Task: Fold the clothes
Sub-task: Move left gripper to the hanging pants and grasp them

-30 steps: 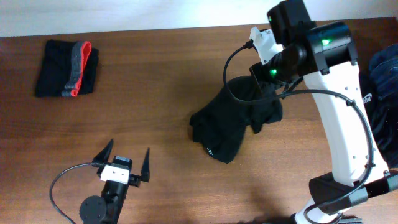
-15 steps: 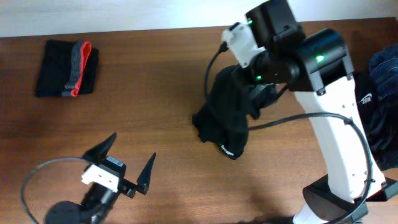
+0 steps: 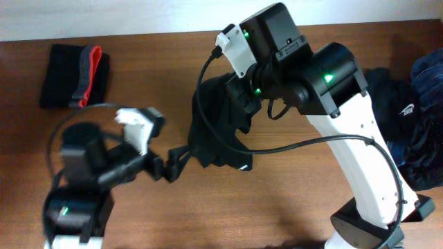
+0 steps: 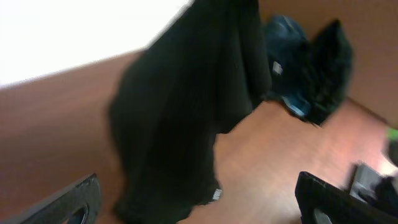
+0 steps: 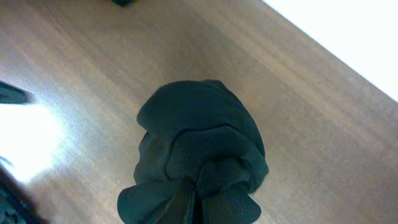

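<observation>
Dangling from the tightly pinched right gripper [image 5: 198, 202] over the table [image 3: 159, 76], the black shirt [image 3: 214, 138] hangs lengthwise downward, its lower hem just ahead of the wide-spread left gripper [image 3: 173, 160].

The right arm [image 3: 363, 162] rises from its base at 5 o'clock and leans toward 11 o'clock, with its wrist raised near the centre of the overhead view. The right tool [image 5: 194, 200] slants downward, its jaws pinched tight on a bunch of the black shirt [image 5: 199, 143]. The left arm [image 3: 86, 162] stands at 8 o'clock. The left tool [image 3: 174, 161] is aimed toward 3 o'clock with its jaws spread wide, gripping nothing.
</observation>
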`<state>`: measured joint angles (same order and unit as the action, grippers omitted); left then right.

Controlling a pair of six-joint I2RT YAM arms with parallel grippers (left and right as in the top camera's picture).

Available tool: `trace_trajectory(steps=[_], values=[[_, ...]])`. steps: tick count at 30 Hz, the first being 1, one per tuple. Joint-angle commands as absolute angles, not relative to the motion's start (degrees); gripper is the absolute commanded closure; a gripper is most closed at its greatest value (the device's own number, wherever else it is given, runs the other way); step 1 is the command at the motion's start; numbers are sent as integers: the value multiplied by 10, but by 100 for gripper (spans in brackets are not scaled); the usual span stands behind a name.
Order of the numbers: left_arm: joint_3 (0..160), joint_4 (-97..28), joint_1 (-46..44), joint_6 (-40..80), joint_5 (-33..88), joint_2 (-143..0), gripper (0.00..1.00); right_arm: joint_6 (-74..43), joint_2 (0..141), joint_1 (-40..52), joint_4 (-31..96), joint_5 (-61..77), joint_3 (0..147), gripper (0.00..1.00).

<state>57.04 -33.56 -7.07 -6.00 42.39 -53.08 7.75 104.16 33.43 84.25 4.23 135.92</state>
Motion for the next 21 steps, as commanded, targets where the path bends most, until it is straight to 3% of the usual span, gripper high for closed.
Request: trace_trajectory(steps=[1, 13, 21], values=[[583, -300, -109, -63, 457, -579, 1, 66, 1048, 341, 846, 70, 1370, 96], [583, -164, -120, -60, 462, -683, 0, 83, 1042, 341, 861, 169, 1370, 96], [583, -149, -120, -61, 415, -713, 0, 88, 1042, 341, 872, 222, 1370, 96]])
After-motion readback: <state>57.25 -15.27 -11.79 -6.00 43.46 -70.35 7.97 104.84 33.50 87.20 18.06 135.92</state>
